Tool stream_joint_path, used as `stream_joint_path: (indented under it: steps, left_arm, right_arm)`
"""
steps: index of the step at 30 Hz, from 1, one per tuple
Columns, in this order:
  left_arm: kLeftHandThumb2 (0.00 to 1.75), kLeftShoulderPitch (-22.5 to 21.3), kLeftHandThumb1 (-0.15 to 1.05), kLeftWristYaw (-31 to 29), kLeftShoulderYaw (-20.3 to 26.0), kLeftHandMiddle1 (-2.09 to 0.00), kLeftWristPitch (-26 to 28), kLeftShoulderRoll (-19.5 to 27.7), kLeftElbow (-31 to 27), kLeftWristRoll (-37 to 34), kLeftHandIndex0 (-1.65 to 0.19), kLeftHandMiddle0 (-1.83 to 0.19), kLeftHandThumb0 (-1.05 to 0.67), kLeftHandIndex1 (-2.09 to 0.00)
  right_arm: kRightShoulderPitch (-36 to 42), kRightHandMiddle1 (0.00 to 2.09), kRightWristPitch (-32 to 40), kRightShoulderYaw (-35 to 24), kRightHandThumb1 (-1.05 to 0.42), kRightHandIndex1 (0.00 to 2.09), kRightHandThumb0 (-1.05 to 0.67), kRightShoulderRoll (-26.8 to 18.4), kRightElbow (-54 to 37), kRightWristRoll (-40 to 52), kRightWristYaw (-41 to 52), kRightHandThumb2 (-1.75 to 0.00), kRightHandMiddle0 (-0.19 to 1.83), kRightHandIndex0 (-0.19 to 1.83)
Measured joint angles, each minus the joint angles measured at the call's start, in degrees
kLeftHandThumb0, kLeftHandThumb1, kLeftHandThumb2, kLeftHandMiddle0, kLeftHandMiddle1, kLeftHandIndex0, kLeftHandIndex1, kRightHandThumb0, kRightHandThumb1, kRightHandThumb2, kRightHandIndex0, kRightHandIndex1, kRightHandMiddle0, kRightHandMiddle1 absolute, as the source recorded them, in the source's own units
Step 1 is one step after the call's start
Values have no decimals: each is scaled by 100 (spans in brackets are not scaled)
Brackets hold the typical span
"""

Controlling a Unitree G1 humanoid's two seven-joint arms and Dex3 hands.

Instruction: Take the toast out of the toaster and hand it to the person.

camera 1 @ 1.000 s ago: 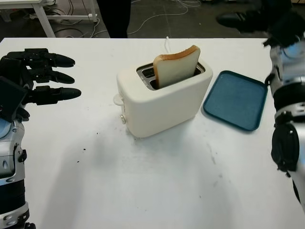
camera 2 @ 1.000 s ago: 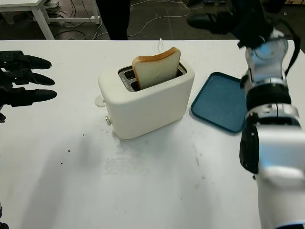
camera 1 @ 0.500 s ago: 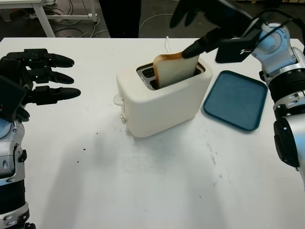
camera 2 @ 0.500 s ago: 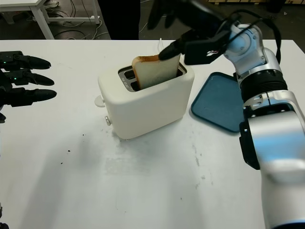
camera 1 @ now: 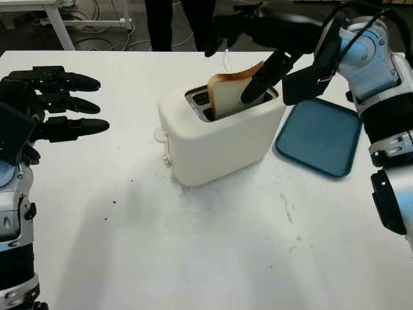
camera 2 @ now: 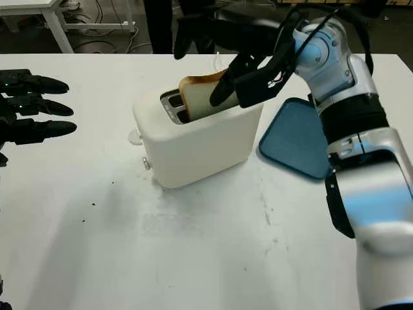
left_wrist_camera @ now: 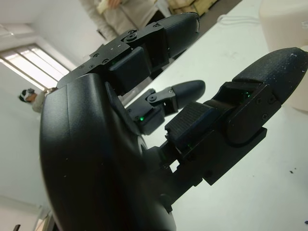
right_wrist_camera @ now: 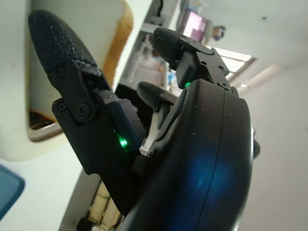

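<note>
Cream-white two-slot plastic toaster (camera 1: 219,135) standing mid-table, taken as reference for all positions. Single slice of pale toast with a brown crust (camera 1: 231,93) upright in the nearer slot, upper half standing proud of the toaster top, leaning slightly. Right hand (camera 1: 261,48) positioned directly over the toaster top, open and holding nothing: one finger (camera 1: 263,79) angled down against or just in front of the slice's right edge, the others extended over the far side of the toaster; actual contact with the toast not determinable. Left hand (camera 1: 48,103) open, holding nothing, well to the left of the toaster above the white table (camera 1: 193,245). Dark teal rectangular plastic tray (camera 1: 319,134) flat on the table, just right of the toaster. Person's dark trouser legs (camera 1: 177,22) beyond the far side of the toaster, past the table edge. Probable faults from here: closing with fingers on one face only, pushing the slice deeper or tipping it; excess squeeze, crumbling the bread; off-vertical pull, dragging the light toaster toward the tray.
</note>
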Motion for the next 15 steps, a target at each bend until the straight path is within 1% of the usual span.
stream_joint_path:
  steps: [2, 9, 15]
  left_arm:
    - [0, 0, 35, 1, 0, -53, 8, 0, -1, 0, -116, -118, -105, -36]
    - [0, 1, 34, 5, 1, -53, 125, -4, -114, -7, -116, -118, -104, -36]
    - [1, 44, 35, 5, 1, -54, 77, -16, -111, -4, -116, -118, -105, -36]
  right_arm:
    - [53, 58, 4, 1, -65, 91, -57, 0, -103, 0, 1, -1, 47, 38]
    - [164, 37, 116, 22, -66, 71, -41, 6, -161, -26, 11, 0, 64, 55]
    - [235, 29, 217, 73, -69, 62, -34, 13, -173, -143, -104, -1, 72, 62]
